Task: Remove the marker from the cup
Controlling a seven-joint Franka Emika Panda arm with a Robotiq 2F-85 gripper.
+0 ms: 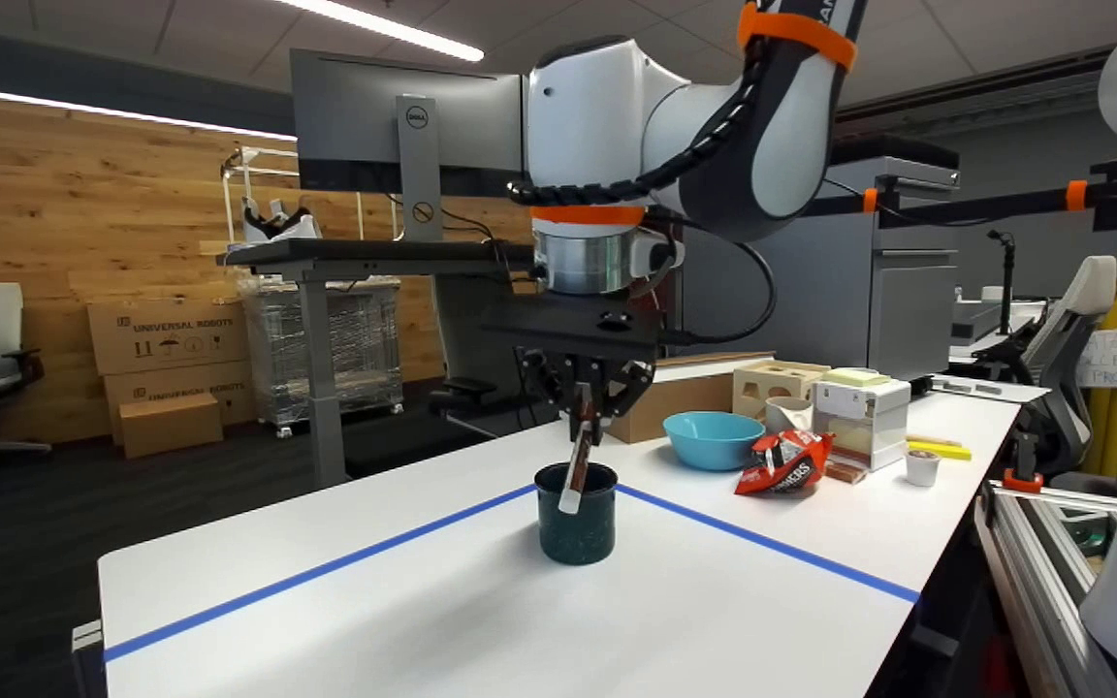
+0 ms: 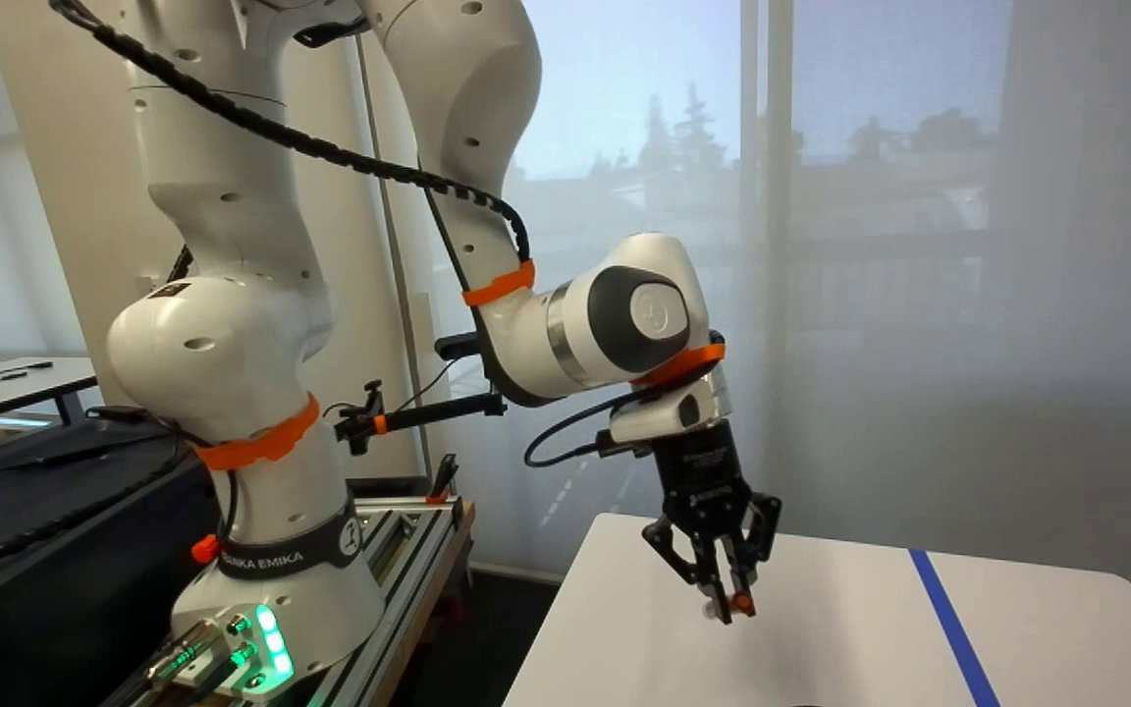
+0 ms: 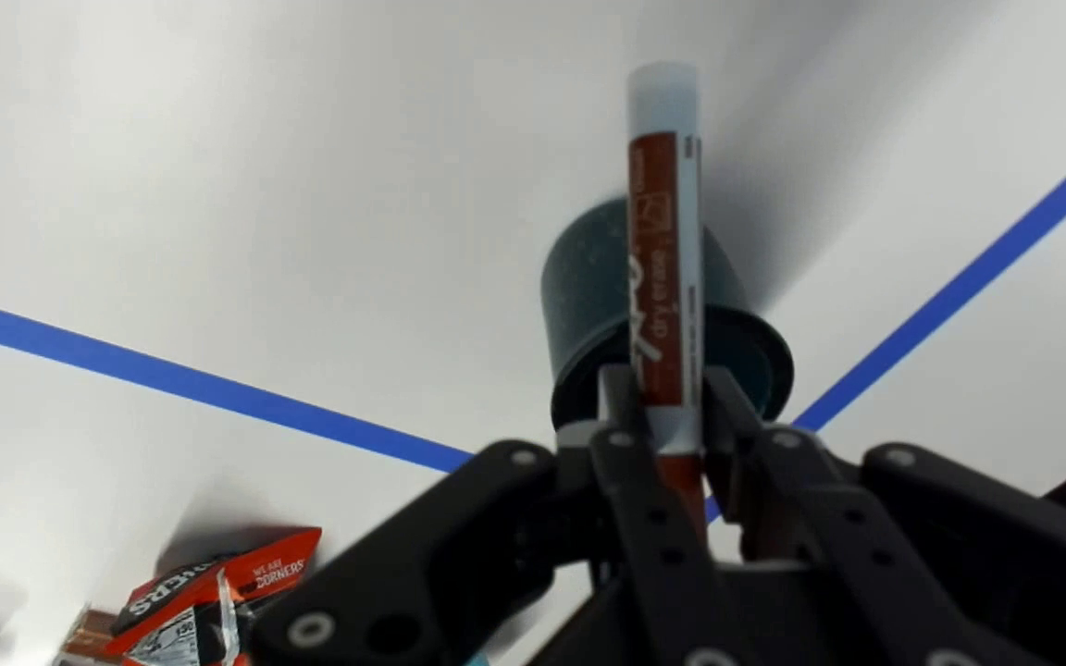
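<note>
The marker, with a dark-red label and a whitish end, is held in my gripper (image 1: 586,419). In an exterior view the marker (image 1: 579,463) slants down, its whitish end in front of the cup's rim and outer wall. In the wrist view the marker (image 3: 665,268) lies across the jaws (image 3: 667,398) and passes over the cup (image 3: 588,277). The dark teal cup (image 1: 576,528) stands upright on the white table below the gripper. In an exterior view the marker's orange-red end (image 2: 742,602) shows between the fingertips (image 2: 732,609); the cup is almost wholly out of view there.
A light blue bowl (image 1: 712,441) and a red snack bag (image 1: 787,461) stand behind the cup. A white box (image 1: 861,419), a small cup-like tub (image 1: 922,468) and a cardboard box (image 1: 660,402) are near them. Blue tape lines (image 1: 762,536) cross the white table.
</note>
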